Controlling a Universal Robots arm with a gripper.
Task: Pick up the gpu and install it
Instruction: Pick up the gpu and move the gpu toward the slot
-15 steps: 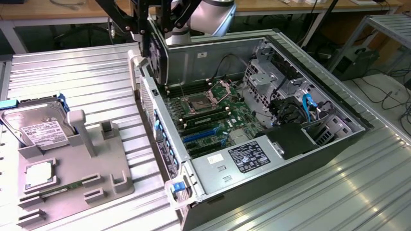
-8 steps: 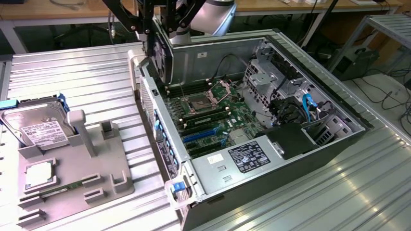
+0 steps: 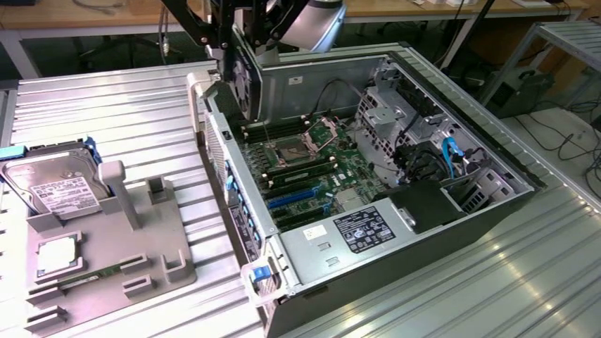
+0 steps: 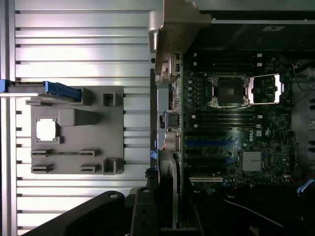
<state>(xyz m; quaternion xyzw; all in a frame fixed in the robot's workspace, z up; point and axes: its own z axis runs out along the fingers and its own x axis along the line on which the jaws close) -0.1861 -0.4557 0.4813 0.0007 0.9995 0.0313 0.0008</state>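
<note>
The slatted metal table (image 3: 112, 98) is carrying the open computer case (image 3: 488, 211), with its motherboard (image 3: 310, 165) facing up. Beside the case, a grey parts holder (image 3: 103, 260) is cradling a hard drive (image 3: 56, 190). Above the case's perforated end wall, the gpu (image 3: 242, 74) is hanging upright, fan side showing, clear of the motherboard. The hand (image 3: 246, 39) is gripping the gpu by its upper edge, its jaws set narrow.

gpu (image 3: 244, 70) — vert., aloft over case (image 3: 488, 211)
</note>
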